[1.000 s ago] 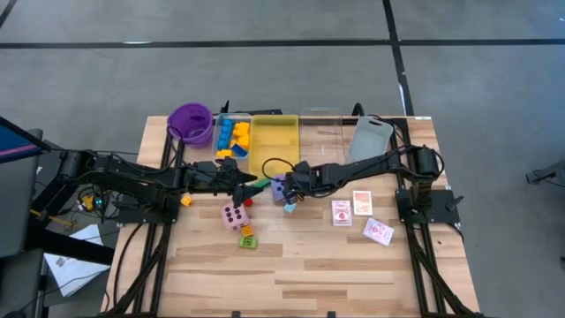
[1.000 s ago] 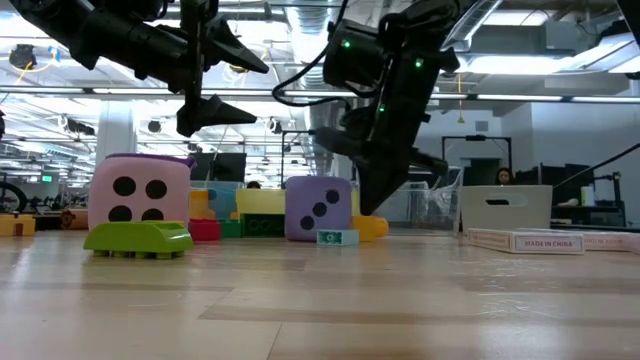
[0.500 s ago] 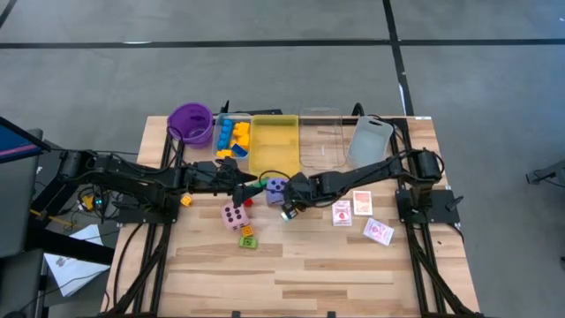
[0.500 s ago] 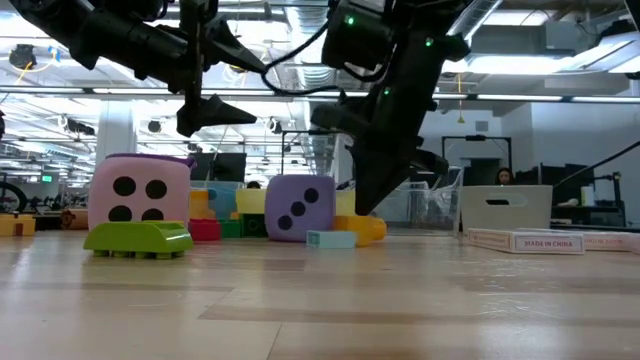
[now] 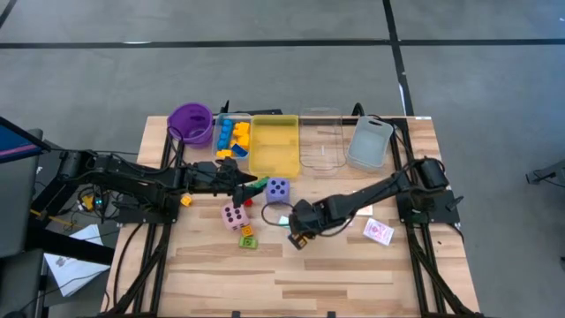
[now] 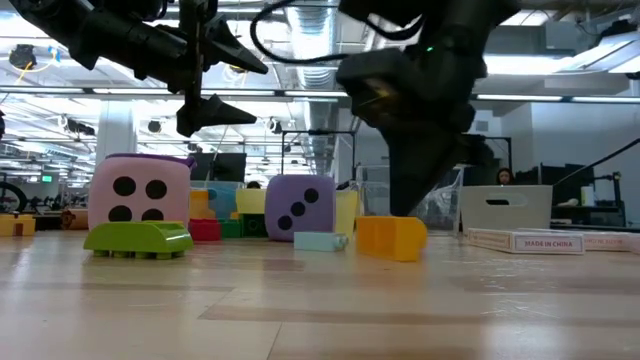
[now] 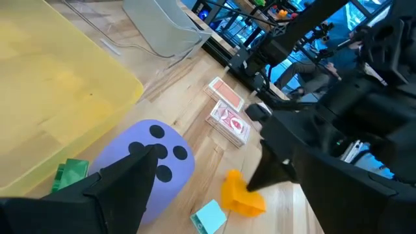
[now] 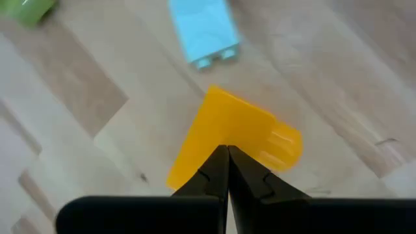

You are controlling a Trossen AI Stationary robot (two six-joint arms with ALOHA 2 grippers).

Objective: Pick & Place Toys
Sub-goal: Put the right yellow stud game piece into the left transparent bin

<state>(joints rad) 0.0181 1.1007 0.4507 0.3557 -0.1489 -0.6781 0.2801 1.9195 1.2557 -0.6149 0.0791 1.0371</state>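
Risk of skidding is judged highest at the right gripper (image 8: 222,170), whose fingers are pressed together, pinching nothing, tips poised over or against the orange block (image 8: 234,143): a downward push could slide or flip this smooth wedge-like piece with its rounded stud. Just beyond the tips lies a pale blue block (image 8: 205,31). Farther off, the purple die (image 5: 277,188) is seen beneath the left gripper (image 5: 250,184), held spread and empty, with the yellow tray (image 5: 274,146) beyond.
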